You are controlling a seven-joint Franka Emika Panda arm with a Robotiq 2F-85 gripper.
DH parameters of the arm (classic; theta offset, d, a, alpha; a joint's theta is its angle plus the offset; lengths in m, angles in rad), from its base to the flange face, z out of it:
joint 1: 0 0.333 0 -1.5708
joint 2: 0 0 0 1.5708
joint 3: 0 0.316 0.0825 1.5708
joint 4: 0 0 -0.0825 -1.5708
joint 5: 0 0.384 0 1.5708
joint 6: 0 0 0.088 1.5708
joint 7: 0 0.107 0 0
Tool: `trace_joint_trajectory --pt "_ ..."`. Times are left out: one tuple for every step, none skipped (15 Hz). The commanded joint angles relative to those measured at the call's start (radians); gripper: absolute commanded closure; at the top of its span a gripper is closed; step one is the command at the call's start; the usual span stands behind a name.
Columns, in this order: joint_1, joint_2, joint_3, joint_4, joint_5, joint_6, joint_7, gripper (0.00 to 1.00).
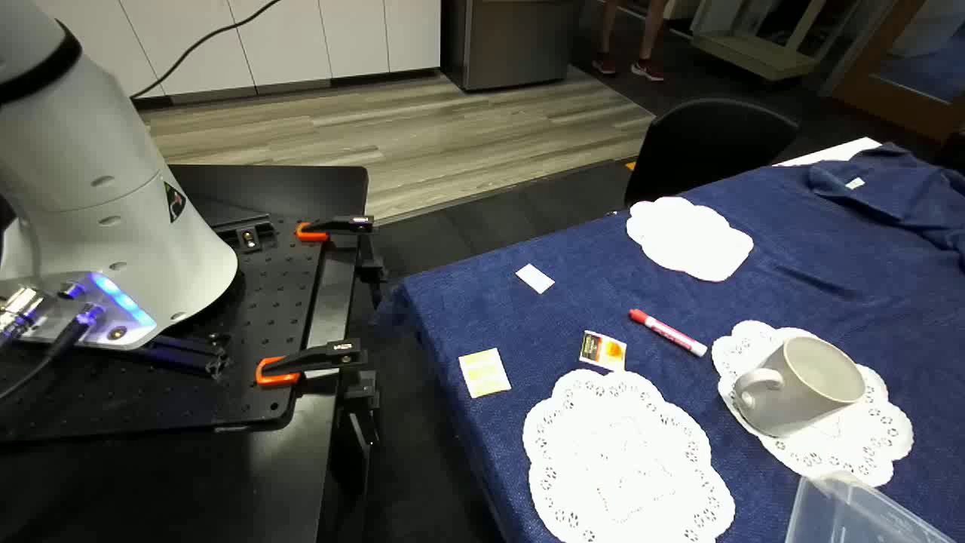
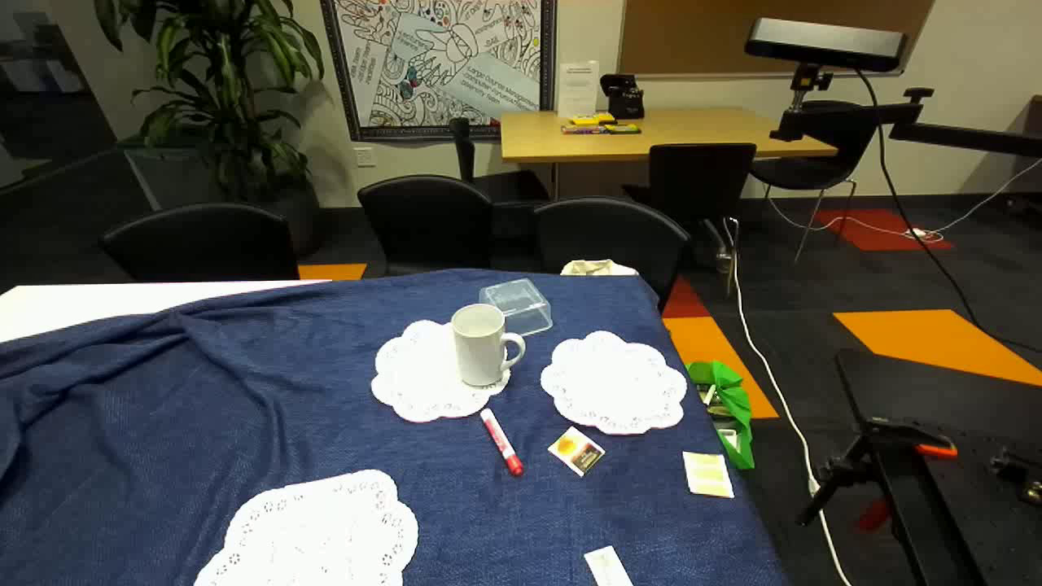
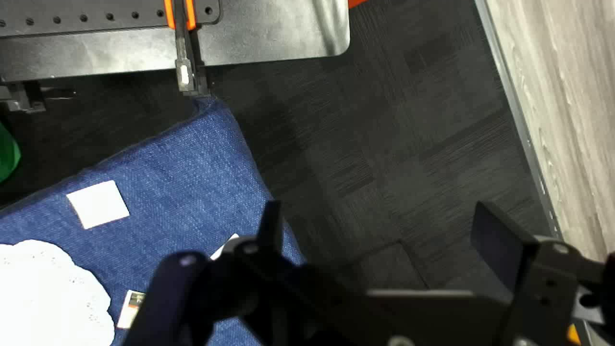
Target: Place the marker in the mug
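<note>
One marker (image 1: 668, 332) lay inboard of the robot-side edge of the table (image 2: 98, 308), near the mug (image 1: 795, 392), and the gripper (image 3: 377, 214), spread and empty, was judged best brought inward from the edge and lowered square across the barrel's middle.

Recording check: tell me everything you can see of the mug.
The mug is a pale grey-white cylinder with a wide open mouth and one loop handle; it looks ceramic. It stands upright on a lacy white doily, off-centre, near the doily's edge, handle turned roughly toward the robot's base. Nothing shows inside, though its bottom is hard to make out. Only the doily appears to touch it.
</note>
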Motion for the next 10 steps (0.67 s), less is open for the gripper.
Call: trace_joint_trajectory --pt "-0.005 -0.001 0.004 0.002 0.002 -0.003 -0.002 0.0" --pt "-0.005 -0.001 0.004 0.002 0.002 -0.003 -0.002 0.0" --pt "-0.005 -0.001 0.004 0.002 0.002 -0.003 -0.002 0.0" --pt "-0.005 -0.001 0.004 0.002 0.002 -0.003 -0.002 0.0" --pt "-0.005 -0.001 0.004 0.002 0.002 -0.003 -0.002 0.0" --pt "-0.009 0.0 0.006 0.002 -0.003 0.002 0.003 0.0" --pt "-0.024 -0.003 0.015 0.001 -0.013 0.029 0.027 0.0" --pt "-0.038 -0.004 0.019 0.003 -0.021 0.048 0.043 0.0" --pt "-0.053 -0.003 0.021 0.005 -0.031 0.077 0.061 0.0" --pt "-0.07 -0.003 0.027 0.006 -0.043 0.117 0.089 0.0"
